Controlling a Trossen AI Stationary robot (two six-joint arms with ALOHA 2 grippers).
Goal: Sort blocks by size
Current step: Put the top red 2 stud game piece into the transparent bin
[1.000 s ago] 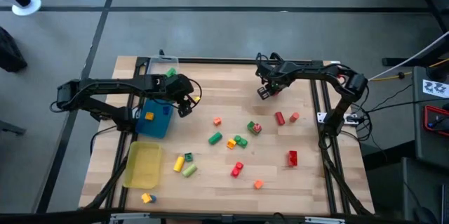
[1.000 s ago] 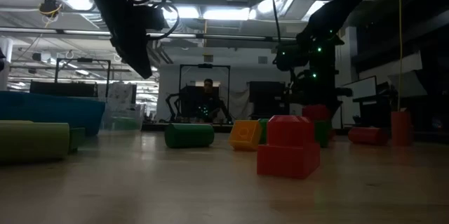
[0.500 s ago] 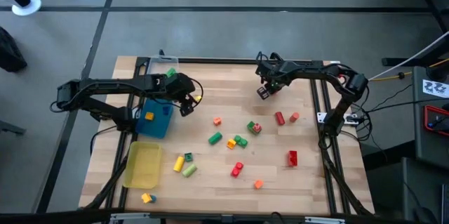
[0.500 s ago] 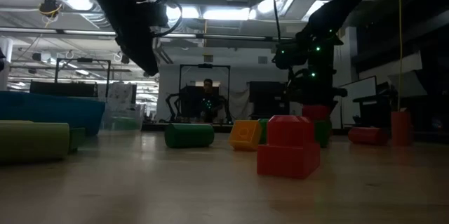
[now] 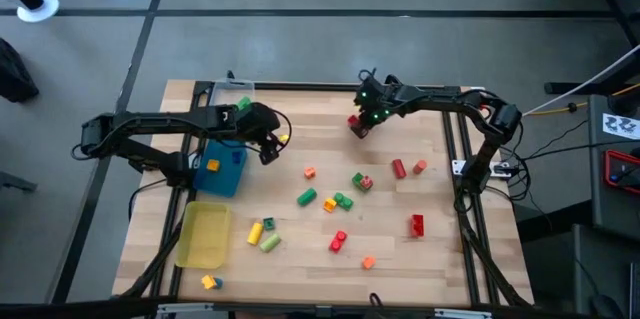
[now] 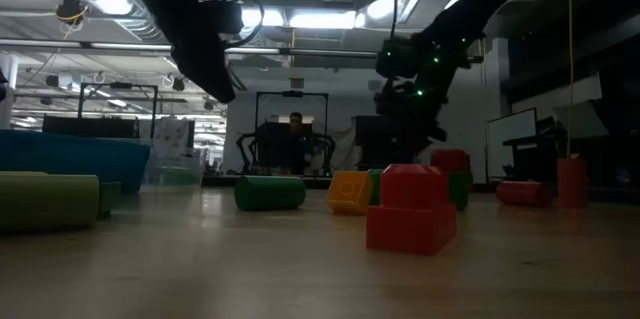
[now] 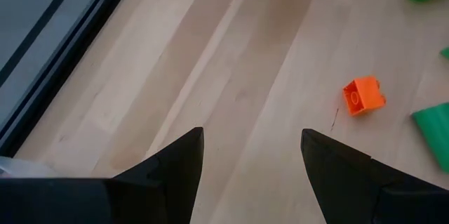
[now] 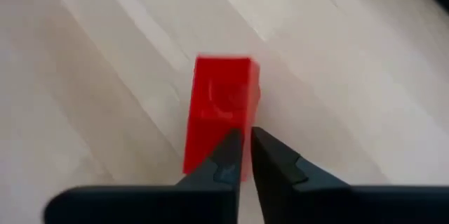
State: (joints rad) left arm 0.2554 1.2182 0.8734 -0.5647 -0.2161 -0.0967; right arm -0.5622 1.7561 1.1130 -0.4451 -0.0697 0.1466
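My right hand (image 8: 243,155) pinches a red block (image 8: 221,129) narrowly above the far edge of the surface (image 5: 310,149), near its middle. My left hand (image 7: 251,157) hangs wide and empty near the left edge, just beside the blue tray (image 5: 222,169). Other blocks (image 5: 338,202) lie scattered across the surface's middle.

The right tool (image 5: 359,125) travelled leftward over the far part of the table (image 5: 300,119), from right of centre toward the middle, its part-open fingers closing on a red block (image 8: 221,122) as it moved. The left tool (image 5: 270,149) edged slightly toward the scattered blocks, its fingers spread above bare wood.
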